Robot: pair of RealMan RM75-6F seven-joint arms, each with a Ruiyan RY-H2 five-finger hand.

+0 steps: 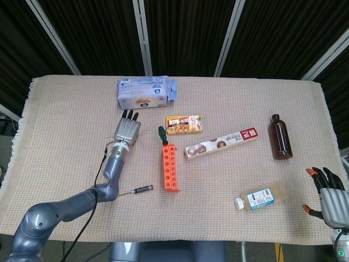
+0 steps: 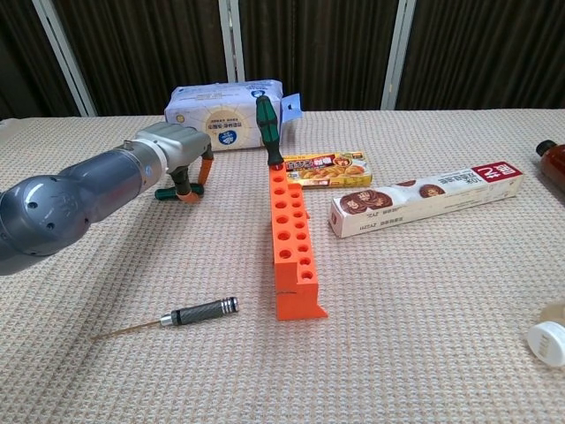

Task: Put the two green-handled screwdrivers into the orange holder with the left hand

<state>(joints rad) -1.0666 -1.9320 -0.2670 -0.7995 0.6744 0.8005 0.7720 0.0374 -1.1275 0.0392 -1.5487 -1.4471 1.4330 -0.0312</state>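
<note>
— Two green-handled drivers: where are they?

— Starting at the left: the left hand reaches out over the beige cloth, its back up. In the chest view its orange-tipped fingers curl down around one green-handled screwdriver, which lies on the cloth under the palm.

— Gripped?

— I can't tell. The fingers are at the handle, but whether they have closed on it doesn't show. The head view hides that driver altogether.

— And the other?

— A slim dark precision driver lies nearer the front edge first. Right of it is the orange holder, lying lengthwise, and the second green-handled screwdriver stands in its far end, leaning slightly.

— Behind?

— A blue packet sits at the back, just beyond the left hand. Right of the holder come a yellow snack box, a long biscuit carton, a small white-capped bottle on its side, and a brown bottle, also lying down.

— Right hand?

— The right hand is at the near right corner, fingers spread and holding nothing.
</note>
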